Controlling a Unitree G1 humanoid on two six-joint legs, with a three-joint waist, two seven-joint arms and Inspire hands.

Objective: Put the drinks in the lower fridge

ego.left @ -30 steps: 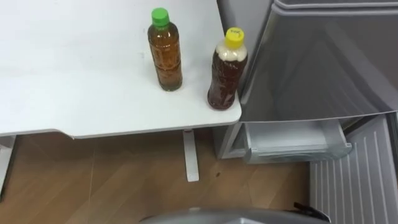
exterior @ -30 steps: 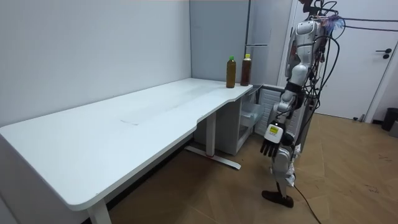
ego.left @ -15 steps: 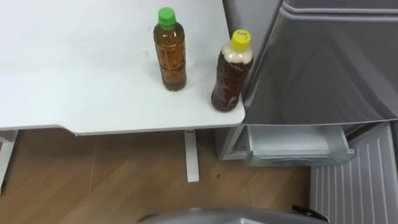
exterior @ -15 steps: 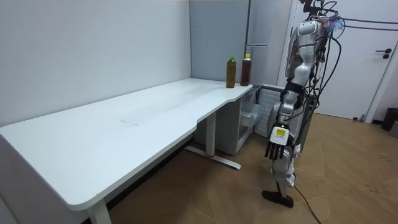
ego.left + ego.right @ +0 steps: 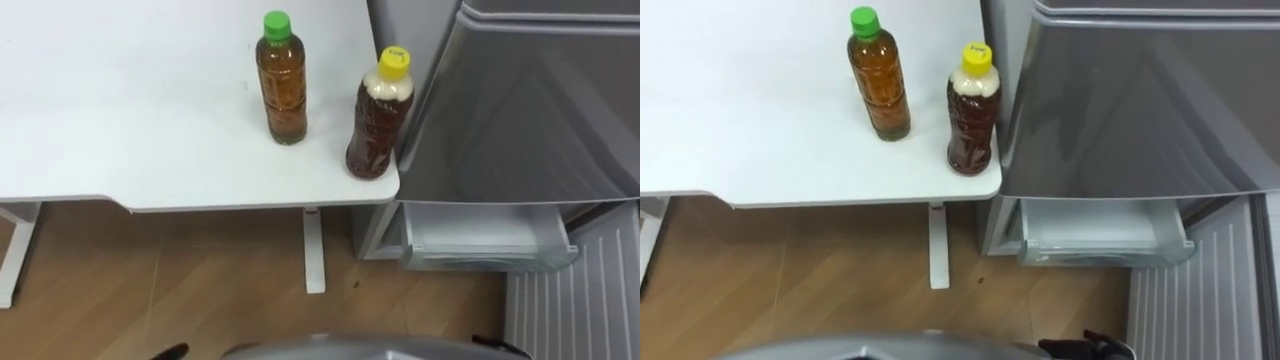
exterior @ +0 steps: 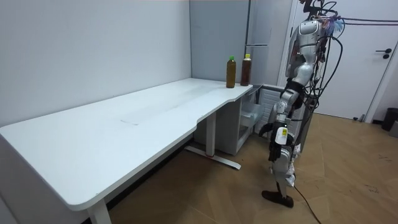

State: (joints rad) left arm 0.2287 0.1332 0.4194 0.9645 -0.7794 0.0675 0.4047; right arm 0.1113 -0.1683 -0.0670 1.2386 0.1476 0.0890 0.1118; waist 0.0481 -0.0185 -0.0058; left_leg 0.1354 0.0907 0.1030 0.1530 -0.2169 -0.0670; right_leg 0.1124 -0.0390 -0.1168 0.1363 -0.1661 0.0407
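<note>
Pick hadn't started. Both drinks stood on the table point(image 5: 120, 130) corner: green-cap bottle point(image 5: 281, 85), and yellow-cap bottle point(image 5: 377, 120) at the edge, just beside the fridge point(image 5: 520, 110). The lower drawer point(image 5: 490, 240) sat open. Left hand point(image 6: 281, 137) and right hand point(image 5: 1090, 346) hung low, holding nothing; both were spread open. Next move, I'd guess: raise one hand, wrap the yellow-cap bottle upright, lower it into the drawer.

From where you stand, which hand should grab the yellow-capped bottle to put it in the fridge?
Probably the right hand. The yellow-capped bottle stands at the right corner of the table, beside the fridge, and the open lower drawer lies further right, on that hand's side.
</note>
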